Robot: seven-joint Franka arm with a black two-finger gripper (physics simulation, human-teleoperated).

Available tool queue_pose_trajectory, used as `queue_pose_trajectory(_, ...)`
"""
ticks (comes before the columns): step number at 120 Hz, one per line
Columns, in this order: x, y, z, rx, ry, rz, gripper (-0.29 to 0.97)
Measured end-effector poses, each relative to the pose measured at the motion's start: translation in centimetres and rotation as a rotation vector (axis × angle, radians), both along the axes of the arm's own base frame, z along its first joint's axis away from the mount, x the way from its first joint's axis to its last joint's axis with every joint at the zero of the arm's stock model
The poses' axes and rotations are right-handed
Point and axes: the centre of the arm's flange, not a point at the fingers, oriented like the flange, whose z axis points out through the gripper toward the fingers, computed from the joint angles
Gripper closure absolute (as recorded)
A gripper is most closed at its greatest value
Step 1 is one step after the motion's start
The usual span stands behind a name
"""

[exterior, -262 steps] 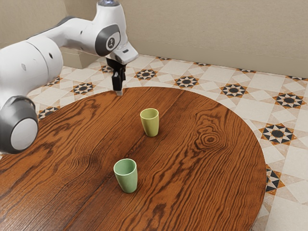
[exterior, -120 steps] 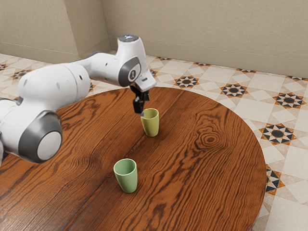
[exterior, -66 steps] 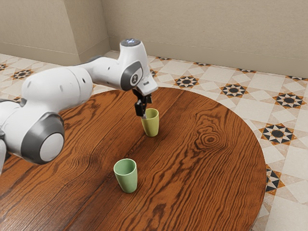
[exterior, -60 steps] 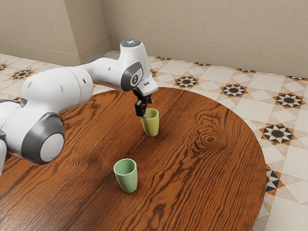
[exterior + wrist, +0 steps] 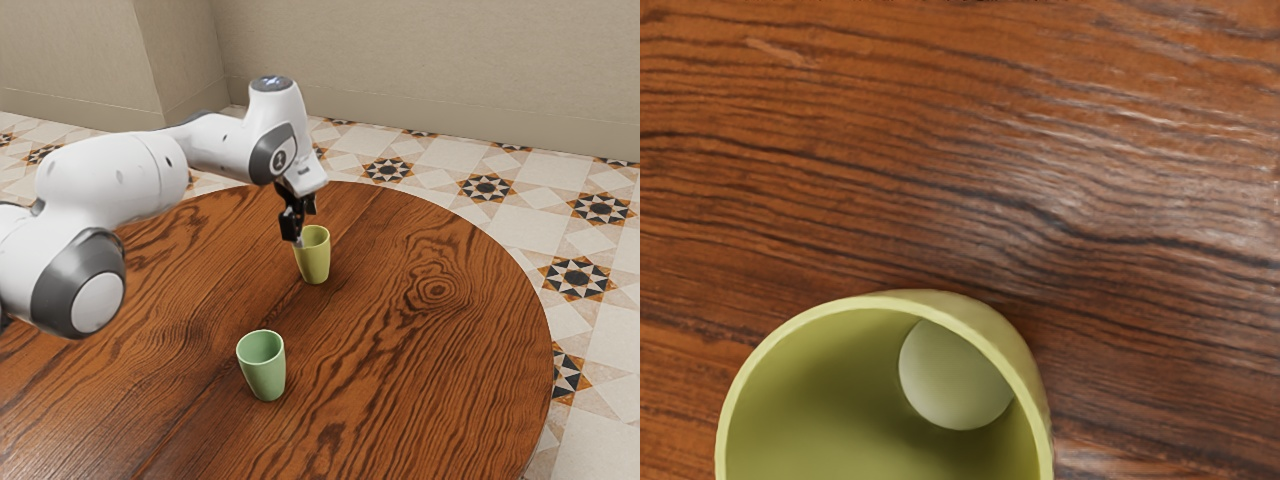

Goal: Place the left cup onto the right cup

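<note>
On the round wooden table, the gripper hangs at the rim of the upright yellow-green cup, on the exterior view's left side; whether it grips the wall I cannot tell. The pale green cup stands upright, well apart, nearer the camera.

Place: a room in a home, maybe a dining room.
Desk: big and round, brown wood with wavy lines, right under the hand.
Floor: pale tiles with dark star shapes, past the desk's edge, beyond the hand.
Walls: plain beige, far behind the hand.
</note>
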Motion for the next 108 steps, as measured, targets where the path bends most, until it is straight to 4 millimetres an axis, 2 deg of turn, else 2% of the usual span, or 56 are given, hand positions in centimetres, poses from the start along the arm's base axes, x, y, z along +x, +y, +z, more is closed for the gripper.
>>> queue_pose_trajectory(31,-1.1,0.3,-0.8,-0.006,0.054,0.023,0.0)
queue_pose_trajectory(93,-1.5,0.1,-2.6,-0.007,0.097,0.049,0.0)
queue_pose_trajectory(108,-1.5,0.0,-3.5,-0.005,0.108,0.053,0.06)
